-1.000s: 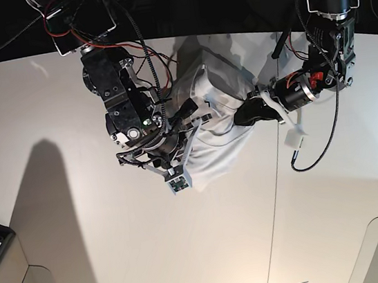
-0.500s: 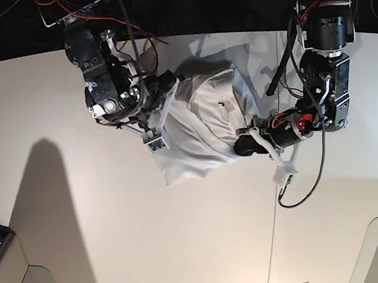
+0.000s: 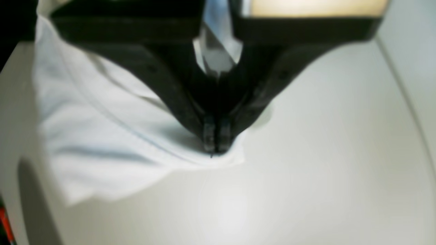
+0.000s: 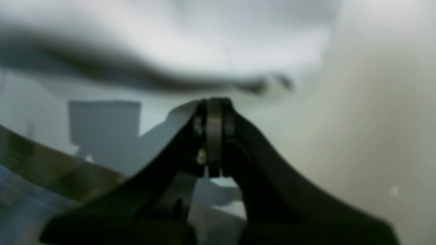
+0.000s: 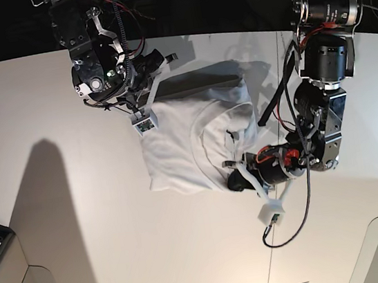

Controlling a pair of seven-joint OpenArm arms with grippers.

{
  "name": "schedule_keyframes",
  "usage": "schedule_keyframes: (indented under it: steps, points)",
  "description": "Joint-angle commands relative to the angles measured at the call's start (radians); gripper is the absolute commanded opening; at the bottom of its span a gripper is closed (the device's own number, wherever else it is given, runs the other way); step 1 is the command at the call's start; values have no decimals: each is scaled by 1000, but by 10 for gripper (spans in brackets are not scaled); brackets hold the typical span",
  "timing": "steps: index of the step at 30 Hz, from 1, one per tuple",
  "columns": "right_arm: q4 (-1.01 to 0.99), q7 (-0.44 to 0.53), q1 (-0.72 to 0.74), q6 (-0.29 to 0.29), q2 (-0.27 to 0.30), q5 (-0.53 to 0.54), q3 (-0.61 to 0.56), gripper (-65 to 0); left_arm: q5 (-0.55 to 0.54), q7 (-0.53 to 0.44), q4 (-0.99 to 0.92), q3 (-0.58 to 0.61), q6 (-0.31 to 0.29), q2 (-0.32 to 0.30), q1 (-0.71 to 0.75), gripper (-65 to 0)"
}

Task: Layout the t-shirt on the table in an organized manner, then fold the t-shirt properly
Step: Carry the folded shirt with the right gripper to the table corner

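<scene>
White cloth fills the middle of the scene: the t-shirt (image 5: 190, 148) lies bunched and partly doubled on the table (image 5: 87, 266), not yet spread flat.

Nearest the onlooker, the left gripper (image 5: 234, 181) sits at the near edge of the garment. In the left wrist view its jaws are pressed together on a hem corner of the cloth (image 3: 218, 154), and that corner rests on or just above the tabletop. The bulk of the garment lies to the far side and to one side of this gripper; bare table lies on the other side.

Farther away, the right gripper (image 5: 146, 123) stands at the far corner of the garment. In the right wrist view its jaws are pressed together (image 4: 213, 112). Blurred cloth lies just beyond the tips, but whether any cloth is pinched cannot be told from that view. In the base view the gripper appears clear of the cloth.

Judged status:
1. Layout step: in progress. One corner is under control, but sleeves and body are still creased and overlapped.
2. Flattening: outstanding.
3. Folding: not begun.
</scene>
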Motion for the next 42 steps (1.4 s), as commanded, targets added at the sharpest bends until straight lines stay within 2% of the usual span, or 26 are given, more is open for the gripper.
schedule_keyframes:
  steps: [1, 3, 7, 8, 10, 11, 12, 15, 19, 21, 23, 24, 25, 27, 29, 32, 34, 42]
  points:
    - [43, 24, 31, 7, -6, 4, -1, -650, -24, -24, 17, -6, -13, -5, -50, -650]
    - [80, 24, 52, 8, -6, 3, -1, -650, -48, -2, 18, -6, -27, -9, -90, -650]
    - [123, 24, 113, 19, -6, 4, -1, -650, -136, 123, 18, -6, -55, -28, -164, -650]
    - [126, 24, 130, 35, -6, 4, -1, -650, -156, 154, 18, -6, -65, -35, -180, -609]
    - [128, 24, 162, 60, -6, 11, -1, -650, -180, 200, 18, -6, -81, -51, -201, -475]
    - [128, 24, 176, 75, -6, 29, -1, -650, -183, 214, 18, -6, -83, -61, -210, -427]
    - [128, 24, 191, 92, -6, 52, -1, -650, -183, 222, 18, -6, -83, -73, -215, -406]
    - [128, 33, 225, 156, -6, 134, -1, -650, -183, 222, 18, -6, -82, -117, -216, -405]
    - [122, 90, 273, 254, -6, 188, 0, -650, -187, 222, 18, -6, -79, -183, -205, -405]
    - [98, 116, 311, 267, -6, 199, 0, -650, -187, 222, 18, -6, -77, -214, -197, -406]
    - [48, 156, 354, 267, -6, 220, 0, -509, -187, 222, 18, -6, -71, -241, -185, -406]
    - [13, 170, 380, 269, -6, 233, -1, -477, -187, 222, 18, -6, -71, -253, -177, -406]
    - [-31, 175, 408, 271, -6, 247, 0, -474, -187, 222, 18, -6, -71, -261, -169, -405]
    - [-134, 179, 470, 305, -6, 277, 0, -503, -186, 222, 18, -6, -71, -275, -151, -406]
    - [-246, 187, 528, 358, -6, 323, 0, -641, -186, 221, 18, -6, -71, -280, -133, -405]
    - [-395, 193, 596, 423, -6, 441, 0, -650, -187, 209, 18, -6, -71, -280, -107, -406]
    - [-481, 194, 616, 472, -6, 480, 0, -650, -186, 195, 18, -6, -71, -280, -90, -406]
    - [-796, 323, 608, 479, -5, 474, 0, -650, -186, 188, 18, -6, -71, -280, -70, -406]
